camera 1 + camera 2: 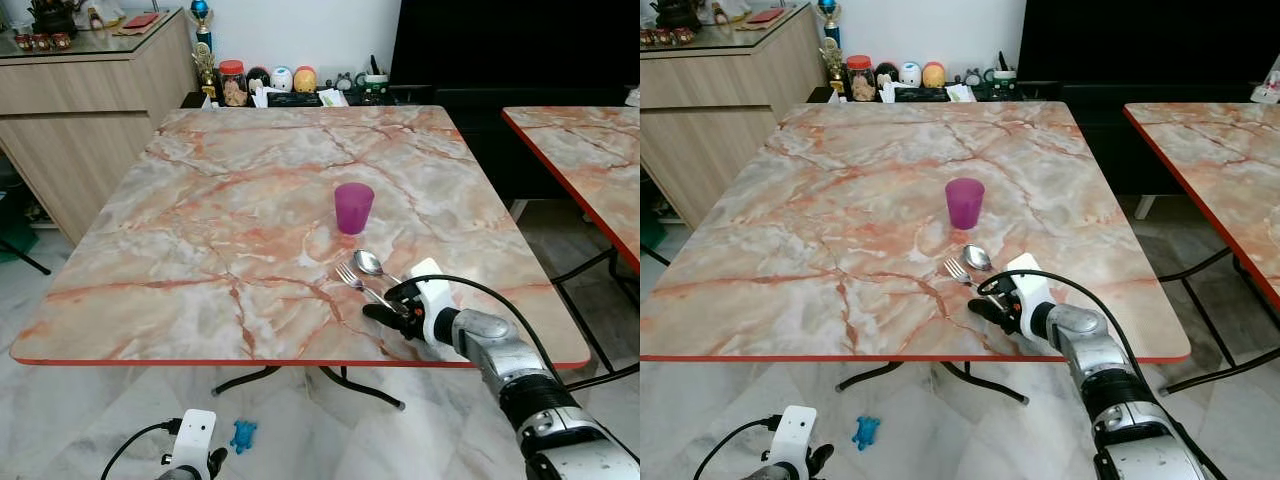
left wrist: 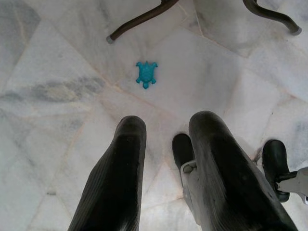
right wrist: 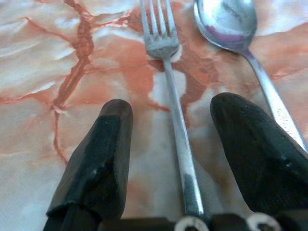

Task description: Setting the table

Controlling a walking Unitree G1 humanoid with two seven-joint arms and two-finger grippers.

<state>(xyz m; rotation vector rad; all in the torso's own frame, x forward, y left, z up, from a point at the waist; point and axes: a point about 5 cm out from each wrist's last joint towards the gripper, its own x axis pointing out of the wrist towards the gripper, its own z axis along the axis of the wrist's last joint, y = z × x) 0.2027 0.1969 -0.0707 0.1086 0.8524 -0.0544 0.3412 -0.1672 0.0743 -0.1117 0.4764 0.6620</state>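
Right gripper point(image 3: 168, 144) is sitting low on the marble table point(image 1: 200, 250) with its two fingers spread wide, one on each side of the fork point(image 3: 171, 96) handle. The wrist view doesn't show either pad actually touching the metal, so it's straddling, not pinching. That close-up also shows the spoon point(image 3: 240, 38) handle running just beside and partly under one fingertip, which you can't make out from the head views. From the head views, fork and spoon lie side by side, nearly touching, just on the near side of the purple cup point(image 1: 353, 207), which stands upright toward the table's middle.

Left gripper point(image 2: 163, 173) hangs down by the floor, fingers apart with nothing between them. Its wrist view picks up a little blue turtle toy point(image 2: 146, 73) on the white floor tiles point(image 2: 57, 72), near the table's dark legs.

Count: one cup, one fork, one spoon, one toy.

The right gripper is close to the table's near red edge, with lots of bare marble stretching left of the cup. A second marble table point(image 1: 590, 160) stands off to the right across a gap, and a wooden sideboard point(image 1: 90, 110) sits back left of the cup.
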